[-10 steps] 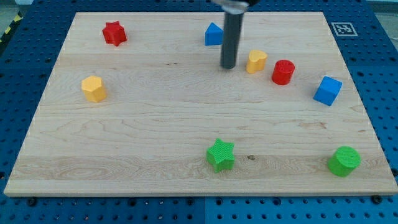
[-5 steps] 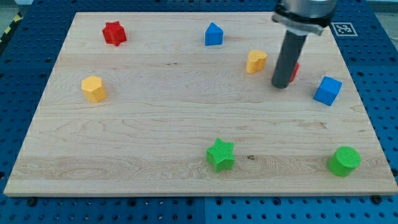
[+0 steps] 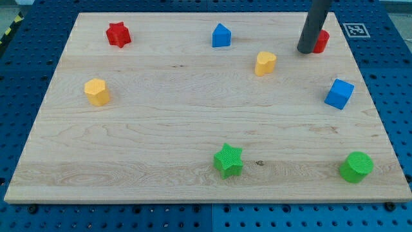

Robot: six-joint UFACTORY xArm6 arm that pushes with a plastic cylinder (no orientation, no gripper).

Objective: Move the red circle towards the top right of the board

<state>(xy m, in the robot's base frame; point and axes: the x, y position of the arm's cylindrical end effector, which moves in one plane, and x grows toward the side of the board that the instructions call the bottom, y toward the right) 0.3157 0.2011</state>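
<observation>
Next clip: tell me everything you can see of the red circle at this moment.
The red circle is a small, matte red cylinder, plastic by the look of it. It sits near the board's top right corner. Only its right part shows; the dark rod covers the rest. My tip is at its left side, apparently touching it. No other block is against it; the blue cube lies well below it.

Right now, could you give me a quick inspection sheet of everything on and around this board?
Surface: wooden board, flat.
Job's things: red circle near the top right, partly hidden behind my tip, which touches its left side.
Clutter: red star, blue house-shaped block, yellow heart, yellow block, blue cube, green star, green circle.
Tool: none, only a rod.
Cables: nothing seen.
Surroundings: blue perforated table, marker tag.
</observation>
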